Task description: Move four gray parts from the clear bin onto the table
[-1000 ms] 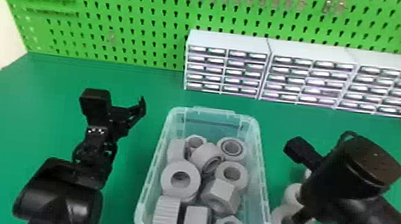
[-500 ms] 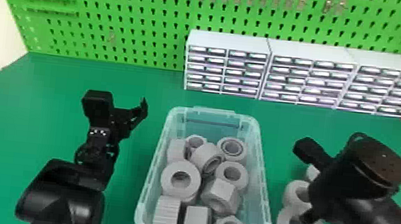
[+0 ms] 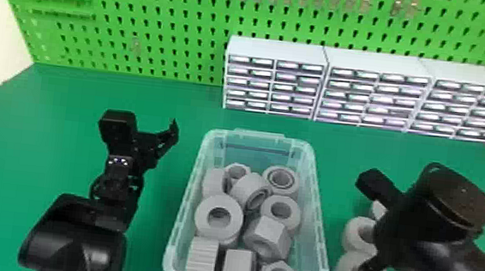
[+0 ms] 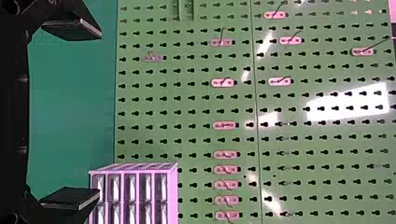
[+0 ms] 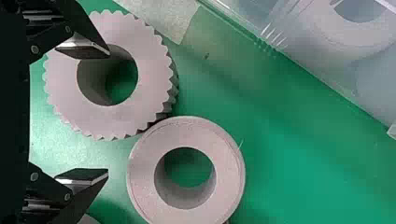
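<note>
1. Right gripper: jaws released, spread wide, one finger at the bore of a toothed gray gear; moving sideways before lifting clear could drag it
2. Gear sits against or just beside a plain gray ring on the tabletop; one nudge could shift both
3. Left gripper: jaws apart, nothing between them
4. Clear bin holds crowded hexagonal nuts, thick rings, a ribbed piece; tight packing may foul the next grasp
5. Drawer cabinets behind; contents, can't tell
</note>
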Motion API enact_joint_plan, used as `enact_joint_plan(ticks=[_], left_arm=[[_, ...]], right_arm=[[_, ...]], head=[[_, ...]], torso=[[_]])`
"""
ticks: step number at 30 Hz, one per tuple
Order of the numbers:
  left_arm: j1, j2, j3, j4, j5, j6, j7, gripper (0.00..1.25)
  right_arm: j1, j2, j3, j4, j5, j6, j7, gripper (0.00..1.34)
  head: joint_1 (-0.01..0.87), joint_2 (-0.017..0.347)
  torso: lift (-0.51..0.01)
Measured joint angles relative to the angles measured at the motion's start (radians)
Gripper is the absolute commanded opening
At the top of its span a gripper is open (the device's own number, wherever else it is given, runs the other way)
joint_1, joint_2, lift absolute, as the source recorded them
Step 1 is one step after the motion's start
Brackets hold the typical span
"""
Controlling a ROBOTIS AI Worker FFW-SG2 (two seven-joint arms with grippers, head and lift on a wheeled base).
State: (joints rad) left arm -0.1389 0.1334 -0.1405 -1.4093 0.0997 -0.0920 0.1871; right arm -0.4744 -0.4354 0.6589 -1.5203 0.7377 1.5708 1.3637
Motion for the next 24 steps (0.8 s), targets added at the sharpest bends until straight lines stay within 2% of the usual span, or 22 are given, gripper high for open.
enact_joint_plan(ticks=[6, 11, 19, 24], left_arm=[[0.001, -0.001, 0.001, 0.000, 0.000, 0.000, 0.000, 1.15], [0.001, -0.003, 0.001, 0.000, 0.000, -0.001, 0.000, 1.15], [0.001, -0.010, 0.000, 0.004, 0.000, -0.002, 0.000, 1.15], [0.000, -0.016, 0.000, 0.008, -0.004, -0.002, 0.000, 1.15]], right_arm=[[-0.002, 0.006, -0.015, -0.002, -0.001, 0.000, 0.000, 0.97], [0.001, 0.021, -0.066, -0.014, 0.016, 0.000, 0.000, 0.97], [0.004, 0.070, -0.213, -0.024, 0.081, -0.006, 0.000, 0.97], [-0.015, 0.094, -0.270, -0.025, 0.110, -0.015, 0.000, 0.97]], head=[[0.693, 0.072], [0.693, 0.072], [0.693, 0.072], [0.693, 0.072]], torso=[[-0.052], [-0.052], [-0.052], [-0.052]])
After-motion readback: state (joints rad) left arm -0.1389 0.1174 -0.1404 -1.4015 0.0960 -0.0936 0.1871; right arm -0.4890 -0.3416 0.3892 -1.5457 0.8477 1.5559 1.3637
